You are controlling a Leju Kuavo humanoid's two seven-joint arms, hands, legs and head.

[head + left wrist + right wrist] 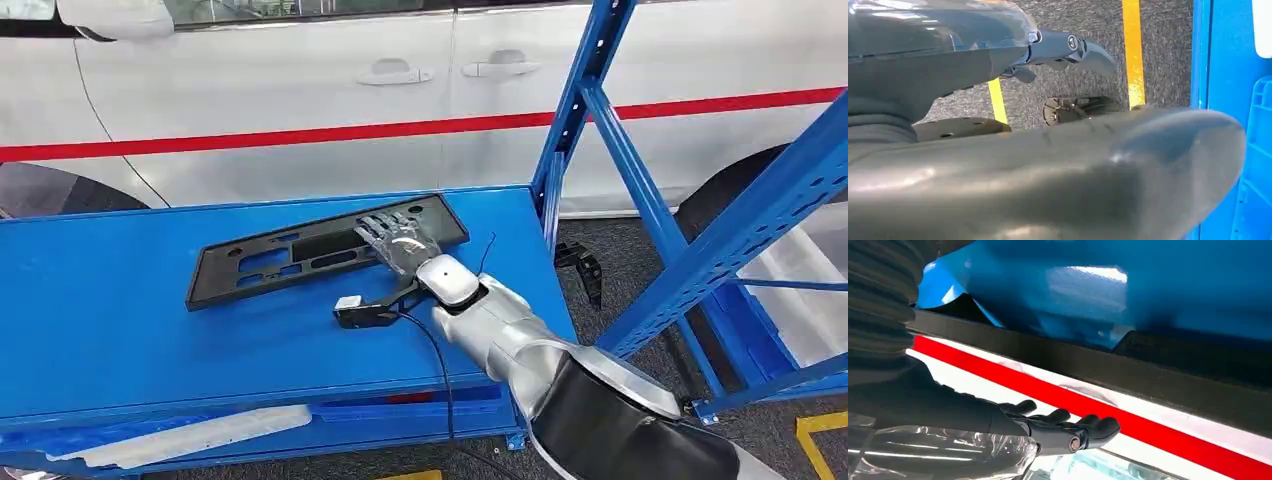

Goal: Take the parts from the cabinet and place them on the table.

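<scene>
The blue table [120, 300] carries a flat black plastic part [270, 262] lying near its far edge.

white car [300, 90], grey carpet [640, 260]

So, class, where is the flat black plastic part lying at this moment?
In the head view, the black part lies flat on the blue table, toward its far right side, in front of the white car, with the right hand over its right end.

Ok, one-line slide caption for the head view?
Right hand rests, fingers spread, on the black plastic part lying flat on the blue table.
</scene>
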